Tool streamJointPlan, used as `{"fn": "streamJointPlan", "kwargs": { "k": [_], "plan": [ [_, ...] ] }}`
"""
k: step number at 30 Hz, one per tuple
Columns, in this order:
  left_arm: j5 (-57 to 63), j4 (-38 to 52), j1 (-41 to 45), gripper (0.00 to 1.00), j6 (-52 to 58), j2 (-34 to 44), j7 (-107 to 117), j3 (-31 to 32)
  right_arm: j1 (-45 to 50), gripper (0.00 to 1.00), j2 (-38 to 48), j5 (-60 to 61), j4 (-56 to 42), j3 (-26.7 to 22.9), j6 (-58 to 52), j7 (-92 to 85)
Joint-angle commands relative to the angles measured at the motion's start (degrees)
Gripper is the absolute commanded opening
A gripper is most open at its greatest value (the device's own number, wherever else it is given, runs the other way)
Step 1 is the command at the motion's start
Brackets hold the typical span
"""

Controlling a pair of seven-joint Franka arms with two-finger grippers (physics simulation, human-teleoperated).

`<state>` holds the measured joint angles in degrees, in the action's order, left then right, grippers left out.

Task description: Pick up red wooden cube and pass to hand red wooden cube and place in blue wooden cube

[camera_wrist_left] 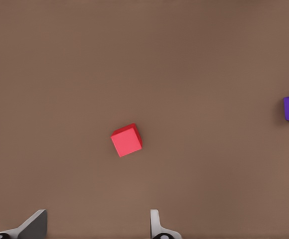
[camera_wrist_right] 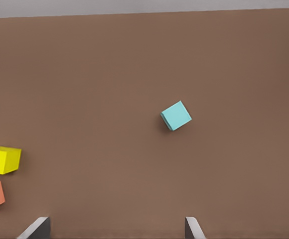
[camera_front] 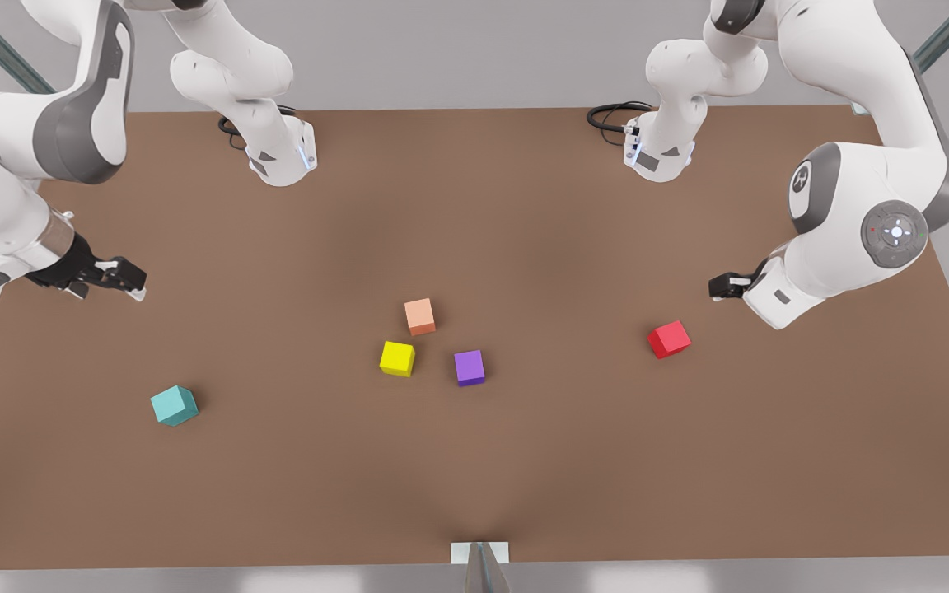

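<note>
Waiting above the tabletop (camera_front: 524, 206), both grippers are empty, so the task is at its first step: the red wooden cube (camera_front: 669, 338) is not yet picked up. It lies flat on the tabletop toward the front view's right. The left gripper (camera_front: 720, 286) hangs near it, at about 1 o'clock from the cube in the front view, with its fingers (camera_wrist_left: 156, 226) spread apart and holding nothing; in the left wrist view the cube sits ahead of the fingertips. The right gripper (camera_front: 124, 276), on the front view's left, is released too and waits above the blue wooden cube (camera_front: 174, 405), which is at about 5 o'clock from it.

I judge that the next move asks the left gripper to come down over the red cube and turn to match its rotated sides before closing.

Room is good. Around the red cube the tabletop is bare; the purple cube (camera_front: 469, 367) at 9 o'clock is well apart. The yellow cube (camera_front: 397, 358) and salmon cube (camera_front: 420, 316) stand in the middle, near the way of the handover. The blue cube is nearer to the tabletop's left edge, but not at it.
</note>
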<state>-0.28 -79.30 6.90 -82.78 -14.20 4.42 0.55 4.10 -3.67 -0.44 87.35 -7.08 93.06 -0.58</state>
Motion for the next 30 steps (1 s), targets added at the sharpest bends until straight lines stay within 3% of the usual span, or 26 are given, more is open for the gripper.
{"fn": "streamJointPlan", "kwargs": {
  "k": [1,3,5,12,22,30],
  "plan": [
    [0.0,0.0,0.0,1.00,-0.2,0.1,-1.3,0.0,0.1,1.00,0.1,-0.1,0.1,0.0,-1.0,0.1],
    [-0.7,-0.5,0.0,1.00,0.1,-0.2,-1.3,0.0,0.1,1.00,-0.1,-0.2,0.2,0.0,-1.0,-0.3],
    [-1.3,-1.0,0.5,1.00,-3.4,-7.4,-0.6,0.1,0.1,1.00,-0.2,-0.2,0.3,0.0,-1.0,-0.5],
    [-5.7,-21.1,0.5,1.00,-39.9,-13.0,9.3,-2.9,0.6,1.00,-1.3,-0.2,1.2,0.0,1.6,-0.7],
    [-6.8,-31.1,0.0,1.00,-46.0,-13.1,10.2,-3.9,1.1,1.00,-3.1,0.6,1.4,0.0,3.6,-0.7],
    [-6.8,-33.7,0.3,1.00,-48.7,-15.1,10.1,-3.9,0.3,1.00,-2.0,2.1,2.8,-0.5,3.5,-2.5]
  ]
}}
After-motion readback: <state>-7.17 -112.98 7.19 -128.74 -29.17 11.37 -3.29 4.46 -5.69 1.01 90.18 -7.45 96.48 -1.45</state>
